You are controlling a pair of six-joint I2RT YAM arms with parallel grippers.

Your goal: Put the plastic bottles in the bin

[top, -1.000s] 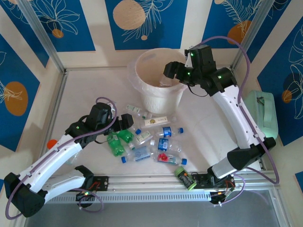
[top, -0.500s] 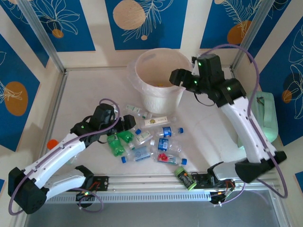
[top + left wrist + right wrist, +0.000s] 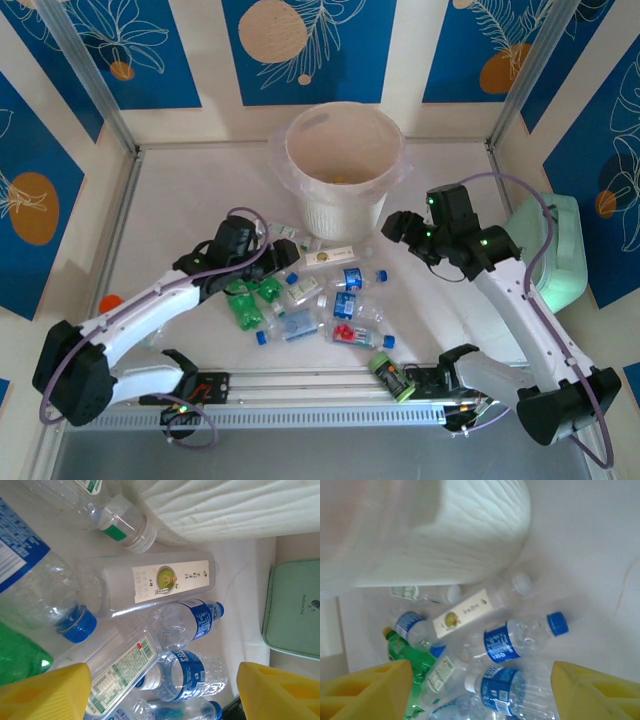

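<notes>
Left claw (image 3: 162, 680): fingers spread wide, nothing gripped, low over the left side of the bottles (image 3: 315, 300).
Right claw (image 3: 482, 672): fingers apart and empty, hanging just right of the bin (image 3: 345, 215), above the heap's right end.
Bottles: lying on their sides in a loose heap on the bench (image 3: 180, 200), just in front of the bin.
Looks: mostly clear and crumpled with blue caps and blue labels (image 3: 192, 622); one square bottle with a cream label (image 3: 165, 582); two green ones (image 3: 245, 300); one red-labelled (image 3: 345, 333).
Stray: a green-capped bottle (image 3: 393, 377) on the near rail.
Bin: round, cream-white, ribbed below, clear liner, upright at the back.
Case (image 3: 555, 250): mint green, at the right edge.
</notes>
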